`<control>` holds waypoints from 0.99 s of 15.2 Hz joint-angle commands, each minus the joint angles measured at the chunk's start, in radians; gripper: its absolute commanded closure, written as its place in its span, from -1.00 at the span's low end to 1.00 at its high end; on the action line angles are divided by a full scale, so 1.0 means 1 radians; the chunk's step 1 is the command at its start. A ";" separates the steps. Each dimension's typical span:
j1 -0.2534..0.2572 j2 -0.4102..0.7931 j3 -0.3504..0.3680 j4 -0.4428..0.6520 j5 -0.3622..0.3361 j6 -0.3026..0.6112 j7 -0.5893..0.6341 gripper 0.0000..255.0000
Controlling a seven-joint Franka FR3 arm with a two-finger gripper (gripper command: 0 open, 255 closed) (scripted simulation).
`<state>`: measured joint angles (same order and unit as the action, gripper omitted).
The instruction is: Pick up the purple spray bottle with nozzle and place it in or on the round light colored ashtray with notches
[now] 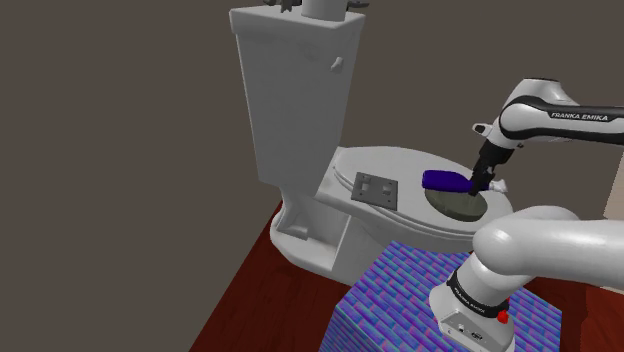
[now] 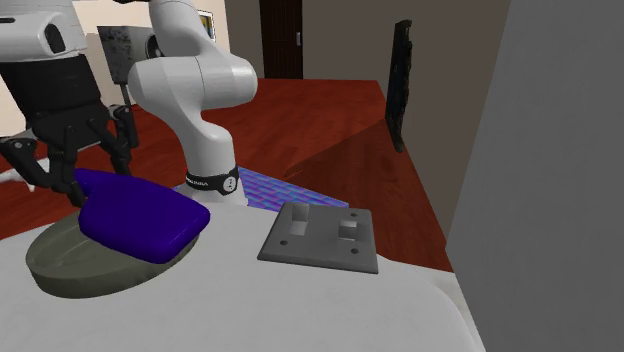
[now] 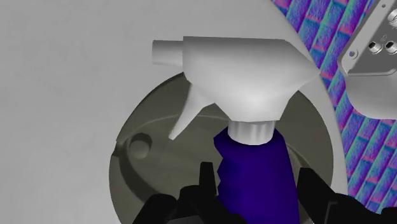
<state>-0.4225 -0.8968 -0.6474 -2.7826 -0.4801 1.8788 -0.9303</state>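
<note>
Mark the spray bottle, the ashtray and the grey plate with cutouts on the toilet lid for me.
purple spray bottle point(image 2: 140, 222): second exterior view, on its purple body.
ashtray point(image 2: 72, 272): second exterior view, on its near rim.
grey switch plate point(image 2: 322, 240): second exterior view, on its flat middle.

Soft even light is falling on the toilet point(image 1: 295, 95), tank top looking brightest; wall point(image 1: 120, 120) behind it is rendering dim; faint shade is lying under its seat.

Shoulder view: high beside the stand point(image 1: 400, 290), looking down across the toilet lid point(image 1: 390, 162).
Second exterior view: low, close over the lid, facing the arm point(image 2: 195, 80).
Wrist view: very near, looking down.
Shared: ashtray point(image 1: 455, 207) and spray bottle point(image 1: 443, 181).
</note>
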 commanded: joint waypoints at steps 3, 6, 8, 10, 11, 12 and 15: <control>-0.002 0.030 -0.034 -0.037 -0.027 0.068 0.001 1.00; -0.003 0.054 -0.058 -0.061 -0.046 0.115 0.002 1.00; -0.003 0.054 -0.058 -0.061 -0.046 0.115 0.002 1.00; -0.003 0.054 -0.058 -0.061 -0.046 0.115 0.002 1.00; -0.003 0.054 -0.058 -0.061 -0.046 0.115 0.002 1.00; -0.003 0.054 -0.058 -0.061 -0.046 0.115 0.002 1.00; -0.003 0.054 -0.058 -0.060 -0.046 0.115 0.002 -1.00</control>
<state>-0.4258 -0.8426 -0.7051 -2.8430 -0.5261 1.9936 -0.9282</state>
